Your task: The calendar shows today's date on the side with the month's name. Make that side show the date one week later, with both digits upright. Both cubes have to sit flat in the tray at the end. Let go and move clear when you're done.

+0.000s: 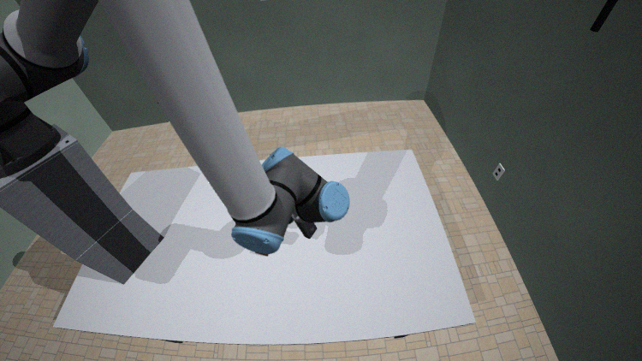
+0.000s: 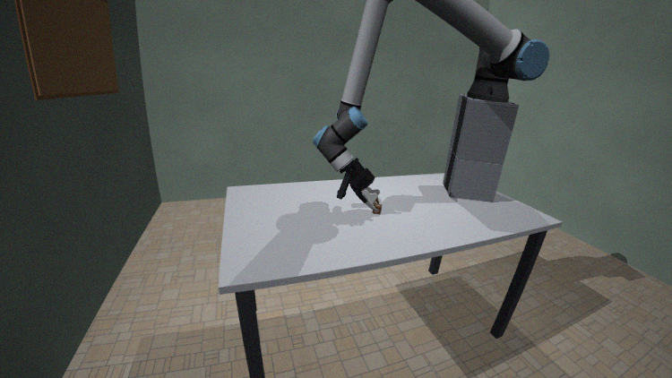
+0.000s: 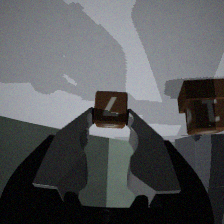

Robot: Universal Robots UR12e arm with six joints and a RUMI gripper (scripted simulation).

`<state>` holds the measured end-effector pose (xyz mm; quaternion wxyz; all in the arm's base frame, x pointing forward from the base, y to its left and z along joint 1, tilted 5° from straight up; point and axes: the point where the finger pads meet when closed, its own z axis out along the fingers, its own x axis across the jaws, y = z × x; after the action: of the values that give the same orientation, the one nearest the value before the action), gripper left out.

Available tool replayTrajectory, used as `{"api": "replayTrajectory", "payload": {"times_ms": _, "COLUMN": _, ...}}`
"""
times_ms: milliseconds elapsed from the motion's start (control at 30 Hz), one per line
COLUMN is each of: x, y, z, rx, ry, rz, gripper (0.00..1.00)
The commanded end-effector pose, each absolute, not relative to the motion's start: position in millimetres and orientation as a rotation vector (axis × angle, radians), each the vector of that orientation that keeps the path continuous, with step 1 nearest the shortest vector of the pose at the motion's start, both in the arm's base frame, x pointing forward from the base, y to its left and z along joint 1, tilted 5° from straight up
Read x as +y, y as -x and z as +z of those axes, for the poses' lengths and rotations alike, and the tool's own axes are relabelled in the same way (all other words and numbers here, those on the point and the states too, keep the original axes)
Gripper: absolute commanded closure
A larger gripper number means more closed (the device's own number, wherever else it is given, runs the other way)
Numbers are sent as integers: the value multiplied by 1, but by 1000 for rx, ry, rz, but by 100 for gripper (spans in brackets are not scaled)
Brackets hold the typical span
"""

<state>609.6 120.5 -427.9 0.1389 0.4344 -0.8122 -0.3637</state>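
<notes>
My gripper is shut on a small brown cube. In the wrist view the cube sits between the two fingertips. The face toward the camera bears a light slanted mark that I cannot read surely. A brown wooden piece, apparently part of the calendar, stands to the right of the held cube, apart from it. It has a wider upper block and a light mark below. In the exterior view brown wood shows at the fingertips, too small to tell its parts. The tray, the month's name and the date cannot be made out.
The white table lies under the arm. The grey robot pedestal stands at one end of it. In the top view the wrist joints hide nearly all of the brown wood and most of the gripper.
</notes>
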Motion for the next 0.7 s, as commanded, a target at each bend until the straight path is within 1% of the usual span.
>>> {"api": "replayTrajectory", "payload": {"times_ms": 0, "x": 122, "y": -611, "z": -428, "rx": -2349, "ry": -1258, "rz": -1050, "gripper": 85}}
{"api": "replayTrajectory", "payload": {"times_ms": 33, "x": 122, "y": -611, "z": -428, "rx": -2349, "ry": -1258, "rz": -1050, "gripper": 82}}
{"api": "replayTrajectory", "payload": {"times_ms": 167, "x": 122, "y": -611, "z": -428, "rx": -2349, "ry": -1258, "rz": -1050, "gripper": 82}}
{"api": "replayTrajectory", "payload": {"times_ms": 200, "x": 122, "y": -611, "z": -428, "rx": -2349, "ry": -1258, "rz": -1050, "gripper": 78}}
{"api": "replayTrajectory", "payload": {"times_ms": 267, "x": 122, "y": -611, "z": -428, "rx": -2349, "ry": -1258, "rz": -1050, "gripper": 78}}
{"api": "replayTrajectory", "payload": {"times_ms": 300, "x": 122, "y": -611, "z": -428, "rx": -2349, "ry": -1258, "rz": -1050, "gripper": 74}}
{"api": "replayTrajectory", "payload": {"times_ms": 367, "x": 122, "y": -611, "z": -428, "rx": -2349, "ry": -1258, "rz": -1050, "gripper": 74}}
{"api": "replayTrajectory", "payload": {"times_ms": 400, "x": 122, "y": -611, "z": -428, "rx": -2349, "ry": -1258, "rz": -1050, "gripper": 71}}
{"api": "replayTrajectory", "payload": {"times_ms": 467, "x": 122, "y": -611, "z": -428, "rx": -2349, "ry": -1258, "rz": -1050, "gripper": 71}}
{"api": "replayTrajectory", "payload": {"times_ms": 500, "x": 122, "y": -611, "z": -428, "rx": -2349, "ry": -1258, "rz": -1050, "gripper": 58}}
{"api": "replayTrajectory", "payload": {"times_ms": 667, "x": 122, "y": -611, "z": -428, "rx": -2349, "ry": -1258, "rz": -1050, "gripper": 58}}
